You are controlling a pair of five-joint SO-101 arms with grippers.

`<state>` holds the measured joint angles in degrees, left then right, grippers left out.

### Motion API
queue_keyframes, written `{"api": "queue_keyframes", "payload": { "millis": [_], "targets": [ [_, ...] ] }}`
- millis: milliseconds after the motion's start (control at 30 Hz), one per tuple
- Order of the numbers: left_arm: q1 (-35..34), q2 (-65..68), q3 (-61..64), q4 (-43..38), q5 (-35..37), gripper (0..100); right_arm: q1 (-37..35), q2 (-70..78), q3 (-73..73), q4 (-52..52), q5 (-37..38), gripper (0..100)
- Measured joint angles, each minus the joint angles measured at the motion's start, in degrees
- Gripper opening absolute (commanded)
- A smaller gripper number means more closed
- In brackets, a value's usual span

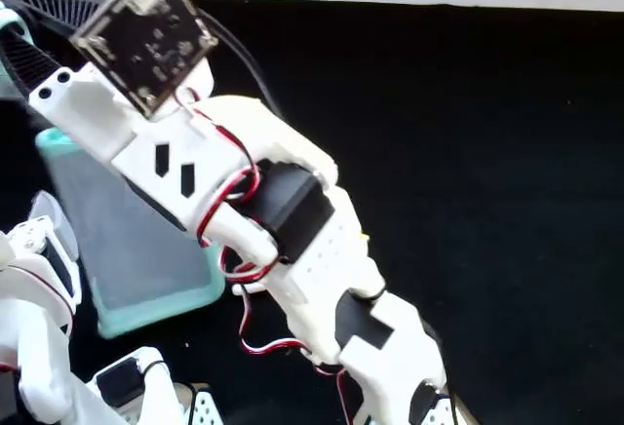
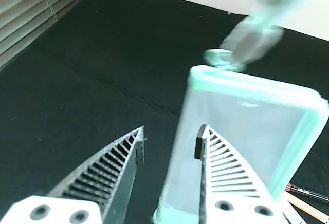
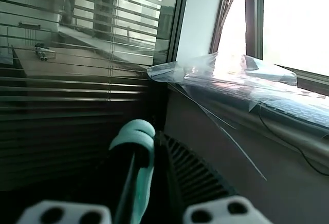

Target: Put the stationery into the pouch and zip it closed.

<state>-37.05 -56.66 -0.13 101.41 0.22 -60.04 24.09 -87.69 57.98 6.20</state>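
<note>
Pouch stands tall just ahead of the spread-open left end effector. The right end effector pinches its top end.

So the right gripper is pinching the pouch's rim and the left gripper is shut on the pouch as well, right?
Not quite. The right gripper does pinch the pouch by its rim, but the left gripper is open, not shut on the pouch. The left wrist view shows it spread wide at the pouch's edge.
</note>
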Motion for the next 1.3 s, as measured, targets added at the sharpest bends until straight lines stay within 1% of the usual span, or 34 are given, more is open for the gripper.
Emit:
{"api": "queue_keyframes", "payload": {
  "millis": [133, 300, 467, 600, 733, 867, 1067, 1300],
  "targets": [
    [0.0, 0.0, -4.31, 0.0, -0.53, 19, 0.0, 0.7, -3.69, 0.88, 0.0, 0.6],
    [0.0, 0.0, -10.46, 0.0, -4.84, 19, -1.32, 0.7, -6.42, 4.4, 0.0, 0.6],
    [0.0, 0.0, -11.96, 0.0, -5.19, 19, -2.73, 0.7, -7.47, 7.12, 0.0, 0.6],
    [0.0, 0.0, -11.96, 0.0, -5.19, 19, -5.01, 0.7, -7.47, 7.3, 0.0, 0.6],
    [-0.09, 0.0, -11.96, 0.0, -5.19, 19, -5.36, 0.62, -7.47, 7.47, 0.0, 0.6],
    [-4.75, 0.0, -11.96, 0.0, -5.54, 19, -5.63, -2.37, -7.47, 10.2, 0.0, 0.6],
    [-13.01, 0.0, -11.96, 0.0, -9.14, 19, -5.71, -6.68, -7.82, 13.8, 0.0, 0.6],
    [-13.89, 0.0, -11.96, 0.0, -9.32, 19, -5.89, -6.95, -7.82, 16.18, 0.0, 0.6]
  ]
}}
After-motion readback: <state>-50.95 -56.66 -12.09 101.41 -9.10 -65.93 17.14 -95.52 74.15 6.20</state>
